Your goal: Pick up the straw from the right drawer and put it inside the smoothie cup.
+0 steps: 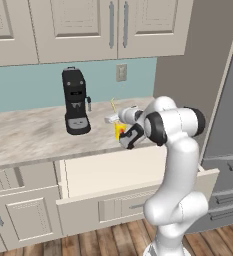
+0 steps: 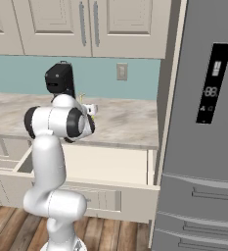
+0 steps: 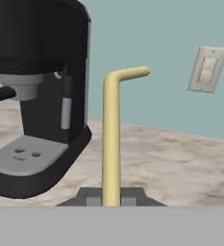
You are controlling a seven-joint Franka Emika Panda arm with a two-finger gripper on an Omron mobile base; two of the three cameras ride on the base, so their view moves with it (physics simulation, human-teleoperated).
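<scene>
**Straw held over the counter**

The coffee machine (image 1: 76,101) stands at left. Right of it, the gripper (image 3: 111,197) pinches the straw (image 3: 111,144) upright, bend on top, above the cup (image 1: 120,131). Below, the drawer (image 1: 113,172) hangs open.

Your white arm covers most of the small yellow smoothie cup (image 1: 119,131). The thin pale yellow straw (image 3: 111,139) disappears at its base between the dark fingers (image 3: 89,198), whose tips are cut off.
</scene>
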